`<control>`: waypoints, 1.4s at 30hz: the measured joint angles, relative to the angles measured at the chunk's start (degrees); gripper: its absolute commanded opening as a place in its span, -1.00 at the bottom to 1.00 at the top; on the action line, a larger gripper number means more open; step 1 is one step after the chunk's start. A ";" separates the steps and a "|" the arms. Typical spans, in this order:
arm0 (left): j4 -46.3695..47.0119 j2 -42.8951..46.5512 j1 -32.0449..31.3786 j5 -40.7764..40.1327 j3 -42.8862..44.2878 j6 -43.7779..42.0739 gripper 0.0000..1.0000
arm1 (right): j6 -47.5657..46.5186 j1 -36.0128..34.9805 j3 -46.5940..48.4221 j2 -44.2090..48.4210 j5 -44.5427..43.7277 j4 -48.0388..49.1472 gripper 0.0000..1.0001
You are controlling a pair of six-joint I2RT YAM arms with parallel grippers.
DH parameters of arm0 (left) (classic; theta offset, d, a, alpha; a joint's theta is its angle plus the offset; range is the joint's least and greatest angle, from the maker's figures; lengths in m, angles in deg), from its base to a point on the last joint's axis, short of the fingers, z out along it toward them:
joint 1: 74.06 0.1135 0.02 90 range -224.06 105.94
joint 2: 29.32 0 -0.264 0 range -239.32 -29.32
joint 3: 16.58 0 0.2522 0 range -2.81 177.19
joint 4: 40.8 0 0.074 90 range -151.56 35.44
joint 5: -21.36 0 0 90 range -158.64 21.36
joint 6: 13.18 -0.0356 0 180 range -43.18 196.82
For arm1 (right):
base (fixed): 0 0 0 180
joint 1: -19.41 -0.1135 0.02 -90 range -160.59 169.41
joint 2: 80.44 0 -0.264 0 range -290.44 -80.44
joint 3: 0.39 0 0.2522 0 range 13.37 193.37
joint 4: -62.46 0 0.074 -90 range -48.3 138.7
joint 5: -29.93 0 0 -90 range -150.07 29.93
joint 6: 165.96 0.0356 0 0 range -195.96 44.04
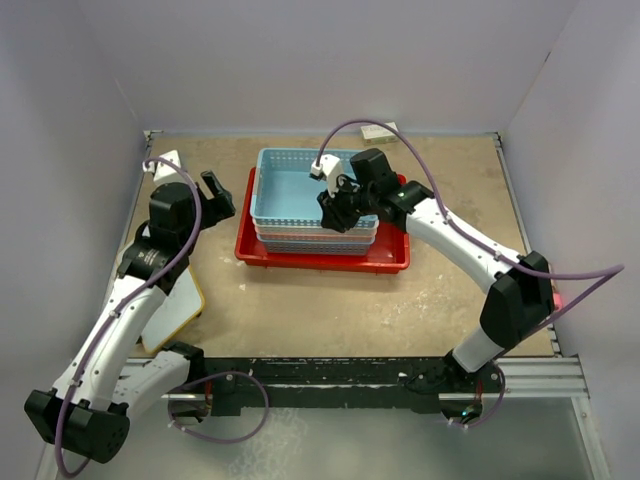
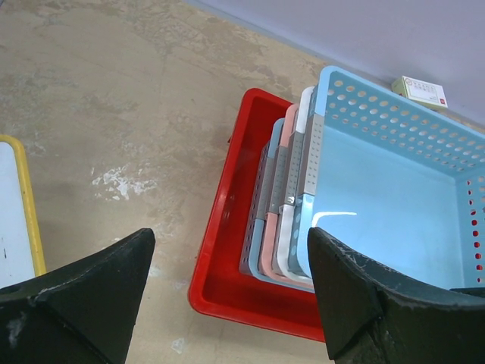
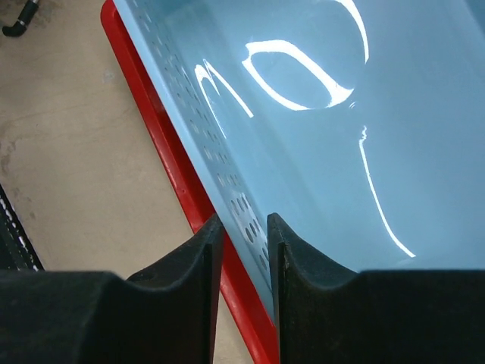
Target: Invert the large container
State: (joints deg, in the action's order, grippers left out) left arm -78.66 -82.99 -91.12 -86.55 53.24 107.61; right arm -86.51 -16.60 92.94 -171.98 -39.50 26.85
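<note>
The large red tray (image 1: 322, 262) lies upright in the middle of the table with a stack of perforated baskets (image 1: 300, 195) nested inside it, a light-blue one on top. My right gripper (image 1: 340, 215) is closing on the near wall of the top light-blue basket (image 3: 318, 114); its fingers straddle that wall, with the tray's red rim (image 3: 163, 144) just outside. My left gripper (image 1: 218, 192) is open and empty, hovering off the tray's left end. In the left wrist view the tray (image 2: 220, 265) shows between the open gripper (image 2: 231, 239), and the basket stack (image 2: 379, 197) fills it.
A white board with a yellow edge (image 1: 175, 305) lies at the left by the left arm and shows in the left wrist view (image 2: 15, 212). A small box (image 1: 378, 131) sits at the back wall. Grey walls enclose the table on three sides.
</note>
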 measured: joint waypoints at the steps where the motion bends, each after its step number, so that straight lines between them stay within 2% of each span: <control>1: 0.00 0.17 0.00 0.00 -0.02 0.07 0.58 | -0.39 -0.07 0.42 0.00 0.02 -0.46 -0.36; 2: 0.00 0.26 0.00 0.04 -0.02 0.09 0.58 | -0.46 -0.11 0.52 0.00 0.04 -0.55 -0.42; 5: 0.00 0.33 0.00 0.17 -0.04 0.07 0.58 | -1.09 -0.57 1.36 0.00 0.11 -1.14 -0.85; 7: 0.02 0.33 0.00 0.33 -0.24 0.09 0.58 | -1.95 -0.98 1.73 -0.07 0.74 -1.40 -1.00; 17: -0.02 0.33 0.00 1.01 -0.50 0.07 0.58 | 0.59 -2.67 5.18 0.31 -0.63 -2.89 -1.00; 24: 0.04 0.33 0.00 1.16 -0.50 0.07 0.58 | 8.26 -2.67 2.62 11.91 -7.78 6.51 -1.00; 29: 0.42 0.17 0.00 1.79 -0.50 0.07 0.58 | 13.20 -2.78 2.43 19.74 -16.50 12.11 -1.00; 34: 0.66 -0.50 0.00 2.84 -0.50 0.07 0.58 | 14.40 -2.05 -1.18 23.98 -33.20 14.27 -1.00; 38: 0.72 -1.01 0.00 3.52 -0.50 0.04 0.58 | 15.69 3.08 -5.84 27.28 -43.28 12.37 -1.00; 42: 1.09 -1.51 0.00 4.33 -0.50 0.04 0.58 | 17.73 10.80 -9.62 30.36 -47.47 8.55 -1.00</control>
State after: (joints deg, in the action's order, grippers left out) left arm -77.56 -84.50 -91.12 -82.23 52.73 107.65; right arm -68.78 -5.80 83.33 -141.63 -86.97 35.40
